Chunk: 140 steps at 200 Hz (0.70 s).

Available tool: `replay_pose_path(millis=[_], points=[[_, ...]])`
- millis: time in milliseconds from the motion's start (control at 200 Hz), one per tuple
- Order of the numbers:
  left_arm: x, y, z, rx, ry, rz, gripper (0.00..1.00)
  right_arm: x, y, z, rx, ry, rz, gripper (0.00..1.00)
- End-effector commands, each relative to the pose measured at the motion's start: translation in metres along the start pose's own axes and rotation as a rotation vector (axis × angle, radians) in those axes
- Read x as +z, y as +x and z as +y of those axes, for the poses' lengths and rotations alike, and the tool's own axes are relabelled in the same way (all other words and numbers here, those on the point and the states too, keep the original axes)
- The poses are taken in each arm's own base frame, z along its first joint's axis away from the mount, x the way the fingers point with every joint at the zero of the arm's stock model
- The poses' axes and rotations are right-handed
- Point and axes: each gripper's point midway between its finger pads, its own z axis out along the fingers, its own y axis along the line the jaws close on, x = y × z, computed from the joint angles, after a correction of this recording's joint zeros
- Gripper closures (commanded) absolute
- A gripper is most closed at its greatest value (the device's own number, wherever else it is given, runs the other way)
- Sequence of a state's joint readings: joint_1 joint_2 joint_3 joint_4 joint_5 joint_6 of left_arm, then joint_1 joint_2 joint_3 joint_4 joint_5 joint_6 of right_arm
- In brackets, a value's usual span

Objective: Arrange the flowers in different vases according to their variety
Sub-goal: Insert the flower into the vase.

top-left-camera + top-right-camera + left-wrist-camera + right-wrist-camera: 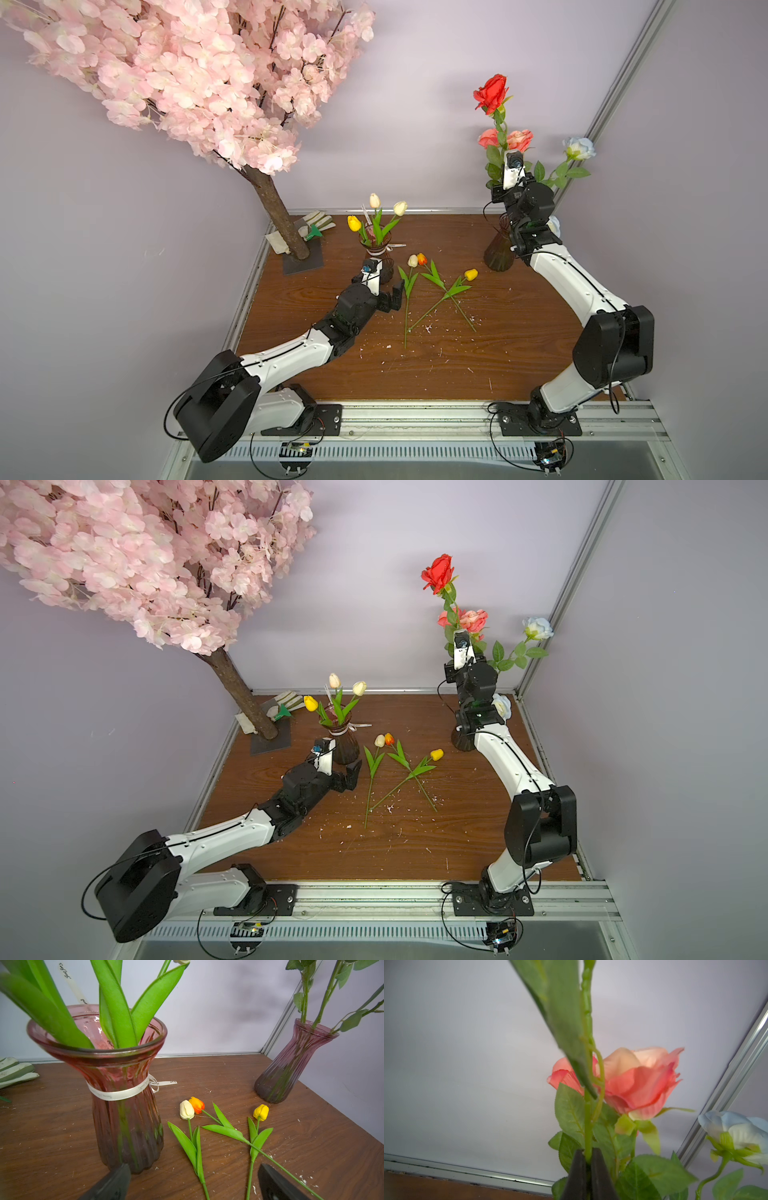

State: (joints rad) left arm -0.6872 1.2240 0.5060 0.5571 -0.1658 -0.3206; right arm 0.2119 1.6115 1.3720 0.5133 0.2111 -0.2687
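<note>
Pinching the red rose [492,92] by its green stem, the right tool [588,1158] has its fingers pressed together on it, high above the plain vase [496,254] at the far right of the counter [457,365]. The arm hides the lower end of that stem, so I cannot tell whether it reaches the vase. Two coral-pink roses [519,139] and a pale rose [579,148] stand in the plain vase, their leafy stems rising from its flared rim. A second pale bloom [555,226] shows just beside the right arm.

The left tool [392,298] hovers low over the counter with its fingers spread wide, gripping nothing, just beside the ribbon vase [376,249]. This vase stands upright near the far middle and holds three standing tulips [377,224], one yellow and two cream.

Three more flowers lie flat on the counter between the two vases. The cream tulip [412,260] and orange tulip [422,259] have their heads close together. The yellow tulip [471,274] lies with its stem crossing the orange one's.

The blossom tree [187,75] rises from the far left corner, with gloves [318,220] at its foot.
</note>
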Motion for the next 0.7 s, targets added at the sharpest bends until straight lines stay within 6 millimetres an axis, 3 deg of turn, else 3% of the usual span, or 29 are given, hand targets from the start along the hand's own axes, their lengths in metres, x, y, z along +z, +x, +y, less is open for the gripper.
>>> replay_pose_path(millis=[0,285,425,545,621,696], points=[[-0.003,-0.008,-0.001,0.008,0.002,-0.027,0.01,-0.012,-0.016,-0.018,0.016,0.057,-0.054,1.00],[-0.002,-0.007,-0.002,0.006,0.008,-0.024,0.01,-0.025,0.015,-0.021,0.081,0.069,-0.017,1.00],[-0.002,-0.008,-0.003,0.004,0.013,-0.025,0.01,-0.031,0.015,-0.024,0.110,0.075,-0.017,0.65],[-0.003,-0.007,-0.003,0.004,0.015,-0.025,0.01,-0.036,0.000,-0.029,0.142,0.073,-0.033,0.56],[-0.002,-0.008,-0.004,0.004,0.018,-0.025,0.01,-0.043,-0.016,-0.036,0.189,0.082,-0.042,0.44],[-0.002,-0.007,-0.004,0.004,0.019,-0.023,0.01,-0.051,-0.034,-0.044,0.252,0.085,-0.044,0.42]])
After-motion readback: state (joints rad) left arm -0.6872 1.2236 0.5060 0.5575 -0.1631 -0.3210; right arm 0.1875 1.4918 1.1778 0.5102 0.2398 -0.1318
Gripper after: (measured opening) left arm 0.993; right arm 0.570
